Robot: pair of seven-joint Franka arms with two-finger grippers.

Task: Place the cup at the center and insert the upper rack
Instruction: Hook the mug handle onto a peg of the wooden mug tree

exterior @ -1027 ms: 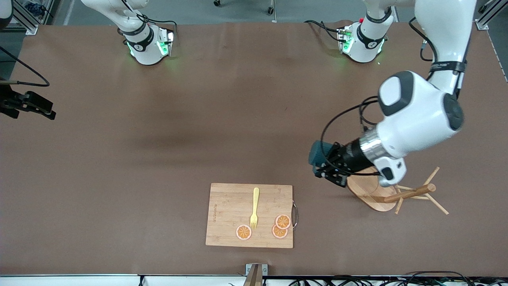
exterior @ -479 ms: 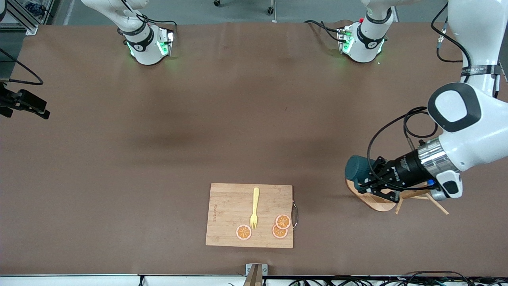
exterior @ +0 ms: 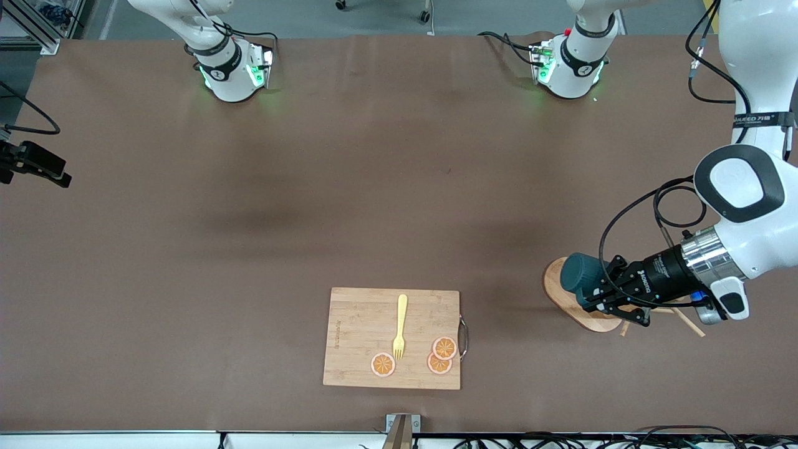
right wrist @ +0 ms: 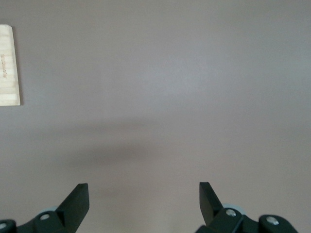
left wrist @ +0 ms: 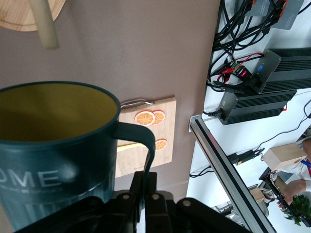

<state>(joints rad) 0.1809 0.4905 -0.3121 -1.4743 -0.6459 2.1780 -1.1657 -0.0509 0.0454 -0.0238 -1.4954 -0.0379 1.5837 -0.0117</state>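
My left gripper [exterior: 603,297] is shut on the handle of the dark teal cup [exterior: 577,274] and holds it tipped on its side, up over the wooden base of the upper rack [exterior: 559,298]. In the left wrist view the cup [left wrist: 53,145] shows its yellow inside and white lettering, and its handle sits between my fingers [left wrist: 137,187]. The rack's base [left wrist: 22,14] and post [left wrist: 43,29] lie past the cup's rim. Most of the rack's post and pegs are hidden under my left arm; two pegs show. My right gripper [exterior: 43,167] waits open at the right arm's end of the table, over bare table [right wrist: 143,190].
A rectangular wooden cutting board [exterior: 349,337] lies near the front edge, with a yellow fork [exterior: 399,327] and three orange slices [exterior: 444,347] on it. It also shows in the left wrist view [left wrist: 165,145] and at the edge of the right wrist view [right wrist: 8,65].
My left gripper has carried the cup toward the left arm's end of the table, so that it is now over the rack's base. My right gripper has drifted slightly outward.
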